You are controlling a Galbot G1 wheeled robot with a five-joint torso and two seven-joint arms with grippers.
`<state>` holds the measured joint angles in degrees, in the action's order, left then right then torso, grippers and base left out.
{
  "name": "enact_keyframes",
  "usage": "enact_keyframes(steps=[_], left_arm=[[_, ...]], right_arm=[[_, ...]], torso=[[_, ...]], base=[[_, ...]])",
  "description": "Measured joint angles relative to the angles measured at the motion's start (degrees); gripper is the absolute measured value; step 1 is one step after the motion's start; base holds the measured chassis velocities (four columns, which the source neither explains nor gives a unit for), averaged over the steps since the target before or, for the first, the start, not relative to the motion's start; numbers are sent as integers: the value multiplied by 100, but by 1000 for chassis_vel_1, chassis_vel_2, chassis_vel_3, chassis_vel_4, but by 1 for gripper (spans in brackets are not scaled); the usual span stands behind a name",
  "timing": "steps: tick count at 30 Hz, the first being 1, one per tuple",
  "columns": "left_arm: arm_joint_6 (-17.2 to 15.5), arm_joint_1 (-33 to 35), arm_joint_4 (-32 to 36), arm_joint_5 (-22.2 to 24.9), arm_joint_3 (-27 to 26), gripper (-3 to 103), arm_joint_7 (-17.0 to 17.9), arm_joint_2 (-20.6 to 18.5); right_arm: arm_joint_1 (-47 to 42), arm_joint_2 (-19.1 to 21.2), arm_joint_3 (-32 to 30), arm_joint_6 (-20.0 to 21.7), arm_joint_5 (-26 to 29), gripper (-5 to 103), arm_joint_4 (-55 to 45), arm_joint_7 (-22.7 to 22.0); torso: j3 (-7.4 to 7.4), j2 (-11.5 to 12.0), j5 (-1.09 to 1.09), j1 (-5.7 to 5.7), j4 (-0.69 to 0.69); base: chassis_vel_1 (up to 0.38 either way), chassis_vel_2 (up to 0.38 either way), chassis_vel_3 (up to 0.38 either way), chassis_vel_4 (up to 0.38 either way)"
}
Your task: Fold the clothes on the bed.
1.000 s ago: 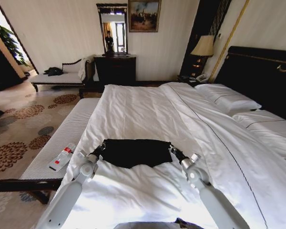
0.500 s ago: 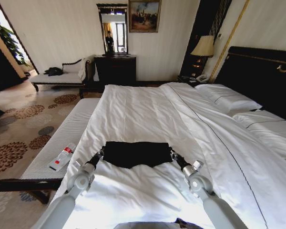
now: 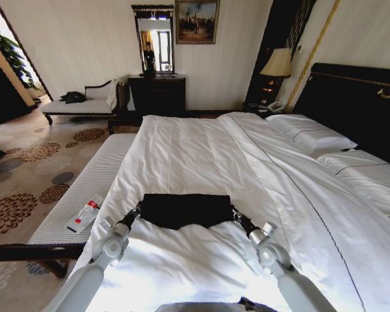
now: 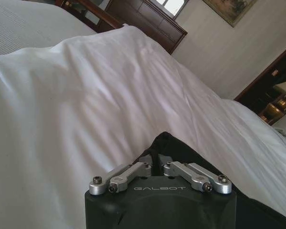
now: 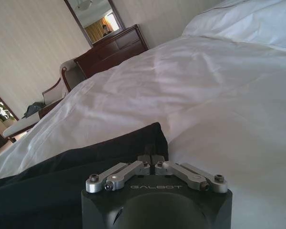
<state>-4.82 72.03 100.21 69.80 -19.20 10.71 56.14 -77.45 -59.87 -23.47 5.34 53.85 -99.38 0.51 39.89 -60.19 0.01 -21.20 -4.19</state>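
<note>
Left side of the head view: a narrow white-cushioned chaise [image 3: 84, 195] ran alongside the bed [image 3: 201, 149], with a small white and red bottle [image 3: 84, 214] lying on it, well apart from the work.

Left claw [image 3: 136, 211] sat at the left end of the clothes [image 3: 185, 209], low against the duvet [image 3: 182, 260]. In the left wrist view its two fingers were drawn together at the middle, with black cloth [image 4: 181, 148] bunched right at the tips. Judged clamped on the garment's corner.

The clothes lay as a dark strip across the near part of the bed, on the white duvet, stretched between both claws. The far edge looked straight and the near edge sagged in the middle. Lettering not visible, so the printed side was probably folded in or facing down.

Right claw [image 3: 236, 213] mirrored the left at the strip's right end. The right wrist view showed its fingers closed together on the black edge [image 5: 133, 140]. Judged clamped too.

Holding both ends at matching height likely kept the fabric taut and square, so a fold line would fall evenly. Pillows [image 3: 312, 136] lay far right by the headboard, clear of the work.
</note>
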Motion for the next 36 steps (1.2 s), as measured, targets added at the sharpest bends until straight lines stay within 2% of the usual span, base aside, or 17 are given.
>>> enact_keyframes(steps=[4, 5, 6, 7, 10, 12, 14, 15, 16, 19, 21, 24, 25, 29, 31, 33, 36], left_arm=[[-31, 241, 233, -15, -75, 30, 18, -133], [-31, 241, 233, -15, -75, 30, 18, -133], [-34, 345, 339, -37, -127, 35, 16, -198], [-34, 437, 431, -50, -187, 35, 8, -249], [-34, 761, 710, -22, -462, 51, -33, -401], [-34, 870, 789, -14, -587, 51, -54, -445], [-32, 1020, 920, -18, -785, 62, -87, -504], [-32, 1073, 1003, -23, -877, 68, -91, -538], [-32, 1073, 1003, -23, -877, 68, -91, -538], [-56, 1074, 1263, -3, -921, 84, -71, -698], [-84, 988, 1321, 36, -836, 84, -66, -800], [-193, 850, 1500, 159, -612, 98, -88, -1077], [-219, 881, 1565, 182, -587, 99, -101, -1152], [-263, 932, 1648, 240, -544, 100, -125, -1320], [-308, 917, 1696, 366, -533, 100, -120, -1417], [-328, 912, 1718, 423, -533, 100, -115, -1443], [-401, 891, 1849, 640, -536, 100, -94, -1569]], right_arm=[[-191, 107, -115, -2, -2, 17, -214, -10], [-191, 107, -115, -2, -2, 17, -214, -10], [-266, 147, -155, 0, -2, 17, -310, -19], [-347, 180, -191, 4, -3, 22, -402, -22], [-629, 284, -323, 6, -22, 38, -676, -35], [-689, 328, -371, 0, -44, 38, -744, -52], [-670, 441, -434, -24, -125, 50, -808, -108], [-548, 533, -438, -29, -182, 55, -806, -143], [-548, 533, -438, -29, -182, 55, -806, -143], [91, 807, -221, -35, -332, 71, -594, -183], [300, 877, -149, -39, -398, 71, -504, -182], [1045, 999, 298, -136, -702, 88, -36, -141], [1331, 1006, 555, -209, -878, 92, 192, -113], [2026, 929, 1354, -528, -1531, 99, 987, 22], [2432, 798, 1806, -820, -1985, 100, 1562, 96], [2575, 751, 1957, -915, -2101, 100, 1739, 122], [3112, 601, 2351, -1373, -2646, 100, 2408, 223]], torso=[[0, 0, -1, 0, -1], [0, 0, -1, 0, -1], [0, 0, -1, 0, 0], [0, 0, -2, 0, 0], [0, 0, -1, 0, -1], [0, 0, 0, 1, -1], [0, 0, -1, 1, -1], [0, 0, 0, 1, -1], [0, 0, 0, 1, -1], [1, 0, -1, 0, 2], [0, 0, 1, 0, 3], [1, 0, -3, -1, -6], [1, 0, -1, -1, -3], [1, 0, 1, -1, 3], [1, 0, -2, -1, 1], [1, 1, -1, -1, -1], [1, 1, 0, -1, 2]], base=[[0, 0, 0, 0], [0, 0, 0, 0], [0, 0, 0, 0], [0, 0, 0, 0], [0, 0, 0, 0], [0, 0, 0, 0], [0, 0, 0, 0], [0, 0, 0, 0], [0, 0, 0, 0], [0, 0, 0, 0], [0, 0, 0, 0], [0, 0, 0, 0], [0, 0, 0, 0], [0, 0, 0, 0], [0, 0, 0, 0], [0, 0, 0, 0], [0, 0, 0, 0]])
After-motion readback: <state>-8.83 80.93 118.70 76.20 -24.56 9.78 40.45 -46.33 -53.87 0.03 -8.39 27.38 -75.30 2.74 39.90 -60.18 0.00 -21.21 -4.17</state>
